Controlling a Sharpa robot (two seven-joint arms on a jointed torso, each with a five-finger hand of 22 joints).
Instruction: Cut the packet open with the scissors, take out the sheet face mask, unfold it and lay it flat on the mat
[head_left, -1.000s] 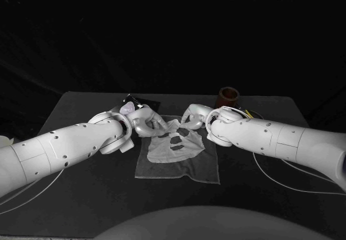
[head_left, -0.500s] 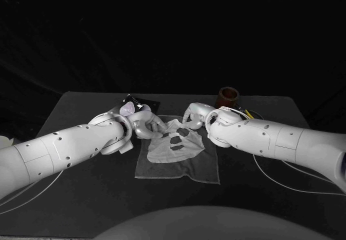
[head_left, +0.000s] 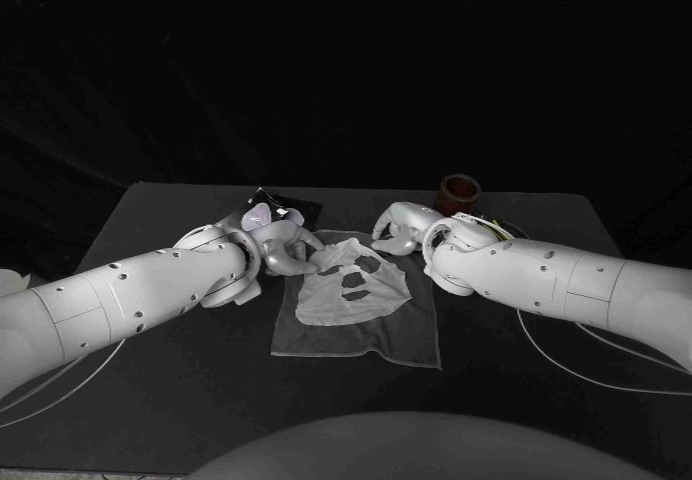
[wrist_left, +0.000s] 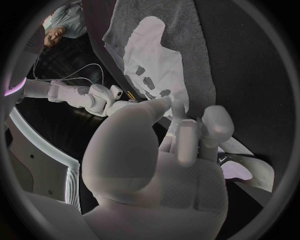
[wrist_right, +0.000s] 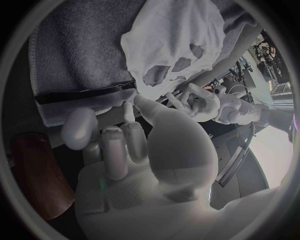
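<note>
The white sheet mask (head_left: 351, 288) lies unfolded on the grey mat (head_left: 361, 340), eye and mouth holes up. My left hand (head_left: 289, 245) hovers at the mask's far left corner, fingers spread, one fingertip close to the edge, nothing held. My right hand (head_left: 401, 228) is off the far right corner, fingers loosely apart and empty. The left wrist view has the mask (wrist_left: 153, 65) lying on the mat (wrist_left: 187, 30) beyond my thumb. The right wrist view has the mask (wrist_right: 175, 40) flat past my fingers. The opened dark packet (head_left: 268, 211) lies behind my left hand.
A brown cup (head_left: 459, 190) stands at the table's back right, also in the right wrist view (wrist_right: 34, 170). Yellow handles (head_left: 495, 226) peek out beside my right arm. White cables (head_left: 577, 350) trail across the black table on the right.
Both hands were on the mask's far corners; the right hand has drawn back slightly to the right, the left has eased away. The mask stays flat.
</note>
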